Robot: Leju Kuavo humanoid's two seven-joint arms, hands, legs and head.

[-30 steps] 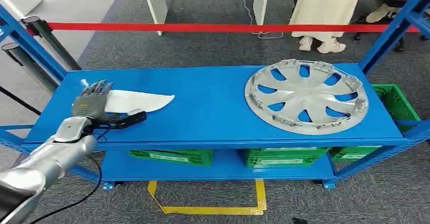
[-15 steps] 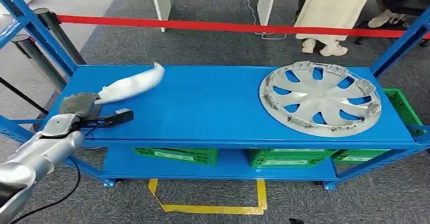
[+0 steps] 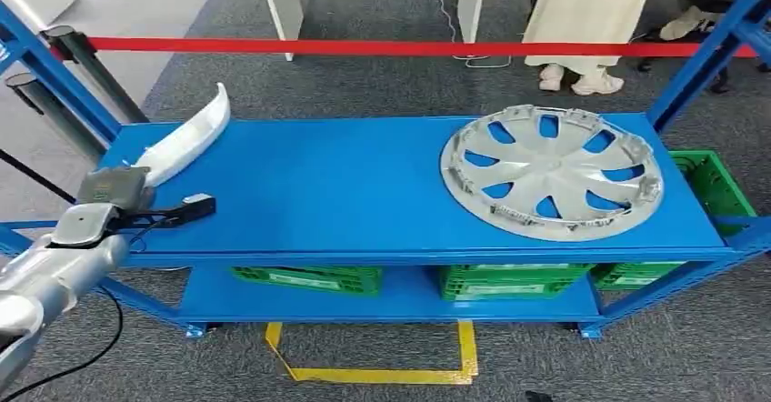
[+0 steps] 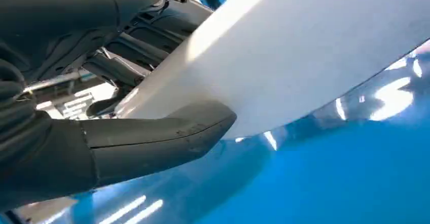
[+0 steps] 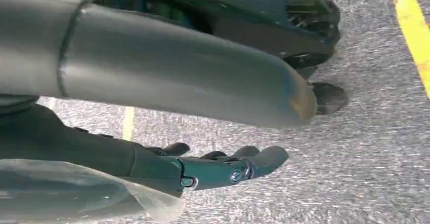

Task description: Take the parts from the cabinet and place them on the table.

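The left hand (image 3: 114,186), clenched on the white trim (image 3: 186,135), has swung it from flat across the shelf (image 3: 364,184) to angled up at its left end, seemingly lifted clear; the right hand (image 5: 223,168) hangs loose, holding nothing.

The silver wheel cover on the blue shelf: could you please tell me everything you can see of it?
The silver wheel cover is a round, silver-grey disc that looks like plastic, with curved spokes and openings through which the blue top shelf shows. Small clips stand around its rim. It lies roughly flat toward the shelf's right end, in the head view, and appears whole. Nothing but the shelf touches it.
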